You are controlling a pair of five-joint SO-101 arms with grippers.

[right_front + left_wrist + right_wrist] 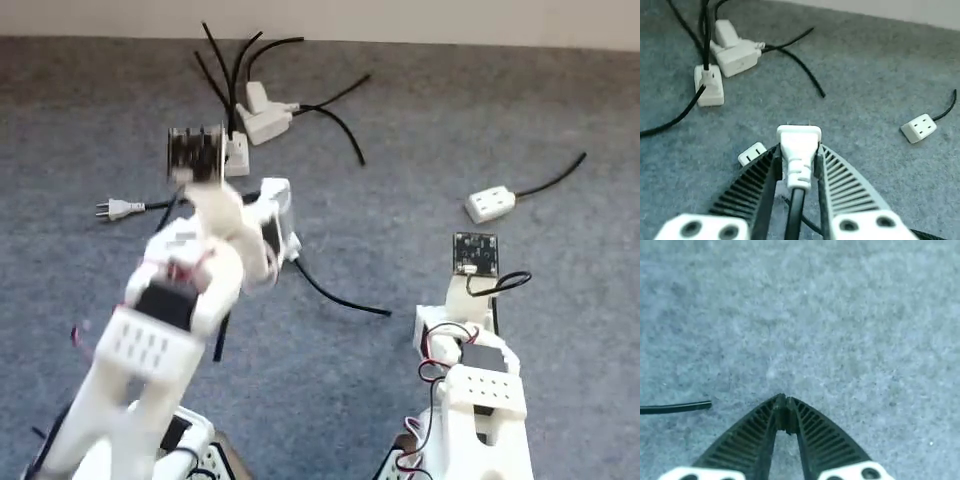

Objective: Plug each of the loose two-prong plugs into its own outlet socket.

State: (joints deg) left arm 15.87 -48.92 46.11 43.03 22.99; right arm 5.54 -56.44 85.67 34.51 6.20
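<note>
Left wrist view: ribbed pincer around blocky white plug

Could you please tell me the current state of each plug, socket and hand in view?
left hand: shut on held plug
held plug: gripped, not plugged in
right hand: shut, empty
loose plug: unplugged, lying on the carpet
right-side socket: empty
near socket: empty
far socket: plug inserted
</note>
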